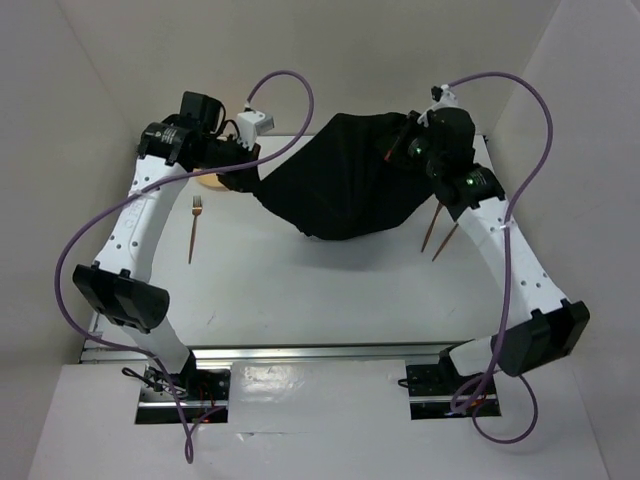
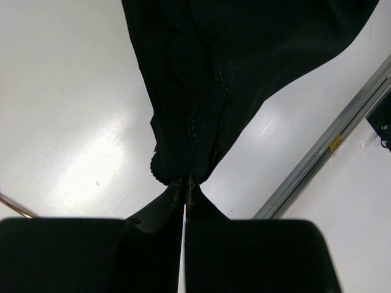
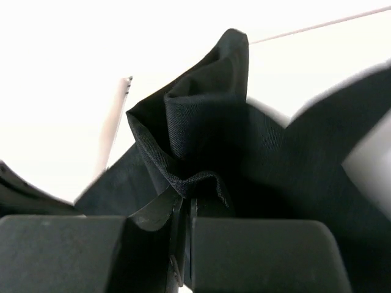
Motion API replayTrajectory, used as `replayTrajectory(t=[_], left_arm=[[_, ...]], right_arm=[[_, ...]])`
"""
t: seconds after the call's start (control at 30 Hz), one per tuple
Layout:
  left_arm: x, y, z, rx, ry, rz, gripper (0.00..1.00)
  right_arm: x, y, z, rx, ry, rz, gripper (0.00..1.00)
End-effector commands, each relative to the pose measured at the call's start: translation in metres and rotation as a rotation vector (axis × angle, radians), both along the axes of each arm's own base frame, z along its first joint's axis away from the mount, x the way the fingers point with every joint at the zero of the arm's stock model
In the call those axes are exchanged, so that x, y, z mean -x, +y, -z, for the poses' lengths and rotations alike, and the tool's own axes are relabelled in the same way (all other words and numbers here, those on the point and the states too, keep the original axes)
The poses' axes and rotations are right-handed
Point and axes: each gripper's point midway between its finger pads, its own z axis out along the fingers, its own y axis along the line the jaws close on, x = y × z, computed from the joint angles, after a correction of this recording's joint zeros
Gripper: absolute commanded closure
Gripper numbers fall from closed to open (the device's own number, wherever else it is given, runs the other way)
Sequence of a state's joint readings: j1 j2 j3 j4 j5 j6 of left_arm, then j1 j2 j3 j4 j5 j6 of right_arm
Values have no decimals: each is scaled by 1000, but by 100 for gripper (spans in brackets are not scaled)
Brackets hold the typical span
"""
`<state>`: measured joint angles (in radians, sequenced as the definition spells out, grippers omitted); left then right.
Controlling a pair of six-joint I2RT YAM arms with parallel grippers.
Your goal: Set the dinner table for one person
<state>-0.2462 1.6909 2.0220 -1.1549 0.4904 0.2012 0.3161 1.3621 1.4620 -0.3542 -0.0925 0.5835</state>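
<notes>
Left gripper (image 2: 185, 186): clenched on one corner of the black cloth (image 1: 345, 185). In the left wrist view the fingers meet with only a thin seam between them, and a scalloped edge of fabric is pinched at the tips. The cloth spreads away from the tips.

Right gripper (image 3: 186, 207): likewise clenched on the cloth, but on a fold, not a corner. A bunched fold stands up just beyond its fingertips.

Cloth: hangs between the two grippers and sags in the middle. Whether the lowest fold touches the surface cannot be told.

Table (image 1: 330, 290): white, lying beneath both grippers and reaching well beyond them on the near side. Its metal rail (image 2: 330, 152) runs diagonally just to the right of the left gripper in that wrist's view.

Fork (image 1: 194, 228): flat on the table, near the left gripper, on the side toward the arm bases, apart from the cloth.

Two thin brown sticks (image 1: 437, 232): on the table near the right gripper, toward the bases, upper ends hidden under the arm.

Tan object (image 1: 212, 183): beside the left gripper, mostly hidden; identity cannot be told.
</notes>
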Motion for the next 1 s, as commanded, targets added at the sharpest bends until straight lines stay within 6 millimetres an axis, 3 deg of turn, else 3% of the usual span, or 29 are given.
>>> replayTrajectory(t=[0.0,0.03,0.07,0.1,0.13,0.17,0.2,0.23,0.27,0.33,0.37,0.43,0.47,0.5,0.57,0.63,0.67,0.7,0.73,0.83,0.93,0.97], left_arm=[[-6,0,27,-6,87,-50,100],[-8,5,49,-42,137,-77,100],[-11,8,59,-63,153,-98,100],[-17,15,74,-93,182,-132,100],[-16,15,78,-96,192,-132,100],[-21,19,85,-118,189,-148,100],[-24,23,92,-137,186,-173,100],[-26,22,91,-134,178,-173,100],[-27,26,100,-158,200,-195,100],[-30,33,105,-177,206,-216,100],[-27,36,114,-194,230,-230,100],[-25,39,122,-213,241,-239,100],[-25,41,121,-218,229,-245,100],[-21,45,130,-239,249,-252,100],[-22,51,123,-244,218,-261,100],[-16,52,129,-254,232,-252,100],[-12,52,128,-250,229,-240,100],[-11,51,127,-242,231,-235,100],[-11,51,127,-240,225,-236,100],[-9,51,131,-244,235,-235,100],[-3,51,134,-241,249,-229,100],[-3,51,134,-241,249,-229,100]], right_arm=[[-25,6,53,101,167,-26,100],[-43,21,61,103,200,-77,100],[-53,28,66,122,208,-113,100],[-79,40,77,139,234,-148,96],[-84,42,44,121,161,-146,89],[-106,51,91,150,259,-169,78],[-134,54,111,171,287,-169,37],[-143,51,66,147,184,-155,37],[-156,61,130,171,320,-196,15],[-174,53,146,147,350,-210,0],[-176,57,160,142,379,-228,0],[-168,48,165,136,417,-228,0],[-150,39,211,165,537,-210,0],[-149,36,173,184,425,-177,0],[-132,22,174,214,425,-126,0],[-106,-1,180,258,453,-39,0],[-92,-22,192,244,488,13,0],[-73,-31,220,249,560,23,0],[-67,-31,216,234,542,31,0],[-44,-46,258,228,647,108,0],[-30,-60,289,149,736,177,0],[-33,-61,291,108,734,200,0]])
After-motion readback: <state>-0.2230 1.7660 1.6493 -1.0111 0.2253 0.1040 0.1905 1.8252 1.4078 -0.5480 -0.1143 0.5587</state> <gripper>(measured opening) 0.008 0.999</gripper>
